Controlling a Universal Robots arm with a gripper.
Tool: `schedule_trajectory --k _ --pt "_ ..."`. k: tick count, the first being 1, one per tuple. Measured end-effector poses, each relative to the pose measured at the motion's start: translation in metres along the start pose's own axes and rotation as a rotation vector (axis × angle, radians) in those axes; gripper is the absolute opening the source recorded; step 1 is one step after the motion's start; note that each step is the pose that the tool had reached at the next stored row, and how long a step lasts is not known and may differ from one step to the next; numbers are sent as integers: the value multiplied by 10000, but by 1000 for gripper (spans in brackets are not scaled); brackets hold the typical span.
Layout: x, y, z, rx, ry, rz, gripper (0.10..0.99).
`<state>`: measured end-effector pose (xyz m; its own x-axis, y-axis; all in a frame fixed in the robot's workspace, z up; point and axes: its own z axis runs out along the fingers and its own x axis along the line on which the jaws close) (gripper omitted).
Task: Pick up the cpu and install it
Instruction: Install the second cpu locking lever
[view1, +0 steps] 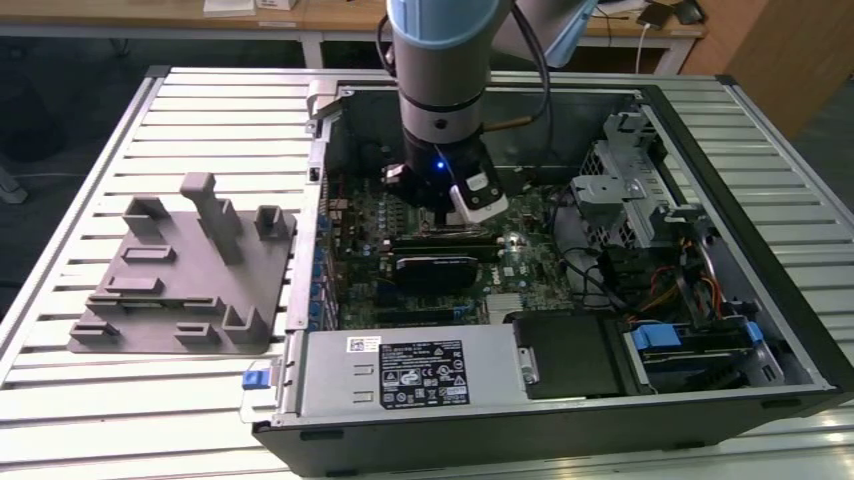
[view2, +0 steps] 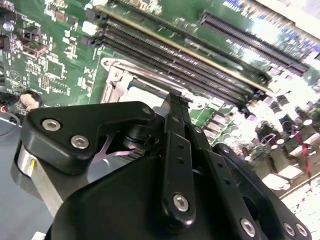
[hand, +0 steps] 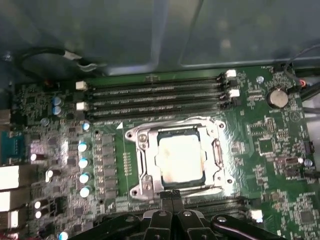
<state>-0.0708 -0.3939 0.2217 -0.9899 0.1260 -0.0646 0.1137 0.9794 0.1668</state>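
Observation:
The cpu (hand: 180, 158), a silvery-white square, lies flat inside the metal socket frame (hand: 142, 165) on the green motherboard. My gripper (hand: 171, 196) hangs just beside the frame's edge, on a side with memory slots. Its two black fingers are pressed together with nothing between them. In the second wrist view the gripper (view2: 175, 97) points its joined tips at the socket frame (view2: 116, 80), and a pale strip of the cpu (view2: 145, 94) shows past them. In the exterior view the arm reaches down into the open computer case, with the gripper (view1: 438, 222) low over the board.
Several black memory slots (hand: 155, 100) run beside the socket, and capacitors (hand: 85, 162) line another side. The case walls (view1: 747, 130), drive cage (view1: 627, 190) and power supply (view1: 400, 375) ring the board. A grey fixture block (view1: 187, 270) sits on the slatted table at the exterior view's left.

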Motion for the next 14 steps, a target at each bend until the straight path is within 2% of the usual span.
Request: schedule_trajectory --k 7,14 --pt "-84 121 42 93 34 0 106" --pt "-161 218 102 164 170 18 106"
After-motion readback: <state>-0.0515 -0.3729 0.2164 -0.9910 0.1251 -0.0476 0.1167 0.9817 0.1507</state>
